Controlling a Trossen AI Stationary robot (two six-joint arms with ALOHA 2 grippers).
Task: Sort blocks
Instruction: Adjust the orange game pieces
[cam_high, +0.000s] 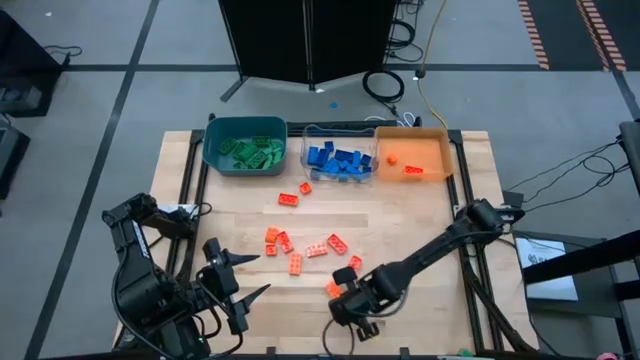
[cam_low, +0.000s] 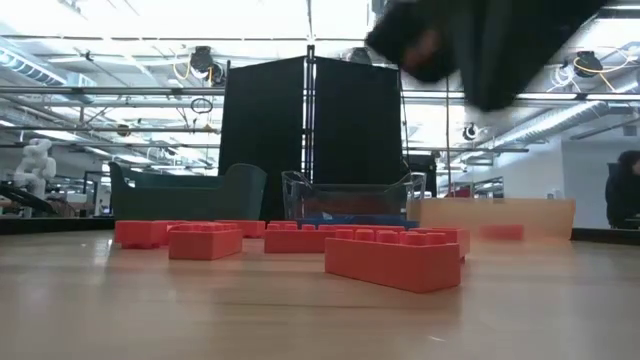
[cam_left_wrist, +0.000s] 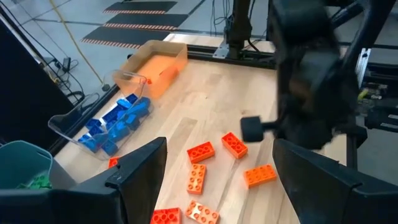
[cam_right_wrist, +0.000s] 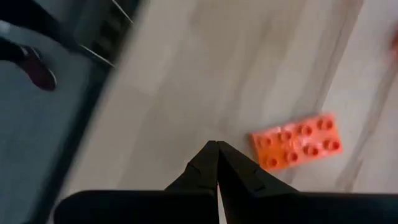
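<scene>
- The green and blue blocks are already sorted: green ones lie in the teal bin (cam_high: 245, 146) and blue ones in the clear bin (cam_high: 338, 158).
- Two orange blocks sit in the orange bin (cam_high: 414, 152); about ten more orange blocks (cam_high: 300, 248) are scattered on the wooden table (cam_high: 420, 220), between the bins and the arms.
- The right gripper (cam_high: 343, 305) hangs low at the near edge, fingers clenched together on nothing, just beside one orange block (cam_right_wrist: 297, 140).
- I judge the step in hand to be picking up that orange block.
- Next, the fingers need to part, shift over the block and straddle it.
- The left gripper (cam_high: 240, 278) waits at the near left corner, released and empty.
- No brand, label or writing can be read.
</scene>
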